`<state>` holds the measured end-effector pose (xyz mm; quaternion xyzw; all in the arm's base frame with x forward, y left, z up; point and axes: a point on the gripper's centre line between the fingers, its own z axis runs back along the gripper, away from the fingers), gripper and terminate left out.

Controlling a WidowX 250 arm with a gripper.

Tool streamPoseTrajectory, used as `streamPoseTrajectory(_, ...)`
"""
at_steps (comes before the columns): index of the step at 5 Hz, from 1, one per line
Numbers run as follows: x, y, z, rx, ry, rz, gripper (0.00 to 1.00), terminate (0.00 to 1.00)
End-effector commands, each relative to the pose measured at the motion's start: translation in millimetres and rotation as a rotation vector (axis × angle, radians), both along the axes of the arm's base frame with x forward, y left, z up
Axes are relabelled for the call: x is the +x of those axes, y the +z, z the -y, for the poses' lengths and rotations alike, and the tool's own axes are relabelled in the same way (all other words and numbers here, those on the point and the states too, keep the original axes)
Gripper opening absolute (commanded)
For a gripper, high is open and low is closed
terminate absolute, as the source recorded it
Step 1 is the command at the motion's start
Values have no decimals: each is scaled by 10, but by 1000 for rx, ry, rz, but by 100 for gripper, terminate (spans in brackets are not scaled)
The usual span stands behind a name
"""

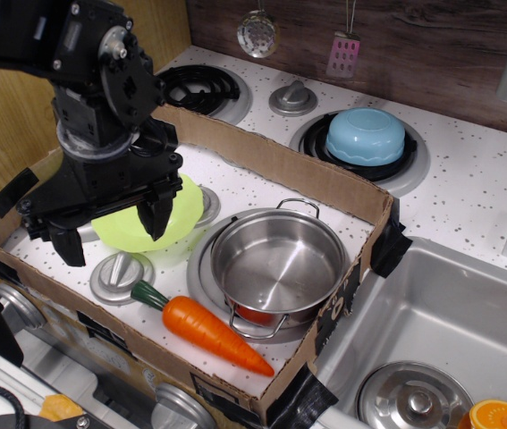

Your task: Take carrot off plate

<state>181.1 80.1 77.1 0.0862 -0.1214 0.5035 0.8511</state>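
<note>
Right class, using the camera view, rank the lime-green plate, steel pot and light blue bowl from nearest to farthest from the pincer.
1. Round lime-green plastic plate: directly under the black pincer, at left.
2. Shiny steel pot: to the right, mid-box.
3. Light blue plastic bowl: upturned on the back right burner.

The carrot point(208, 328) lies on the white floor of the cardboard box point(271, 161), clear of the plate point(184, 211) and open from above. Close behind it the steel pot point(275, 264) crowds its tapered end, one pot handle just beside it; the box's front wall runs close along its near side, so side approaches are tight. A knob point(122, 275) sits just left of the stem. The gripper point(110, 223), jaws spread, hangs above the plate and blocks most of the way down to it. Open floor shows behind the pot up to the back wall, and at the front right corner
</note>
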Motion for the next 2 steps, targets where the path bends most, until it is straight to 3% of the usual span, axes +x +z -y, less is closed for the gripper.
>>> streamPoseTrajectory(1,179,135,24,14,-9,39,100,0)
streamPoseTrajectory(2,179,135,24,14,-9,39,100,100)
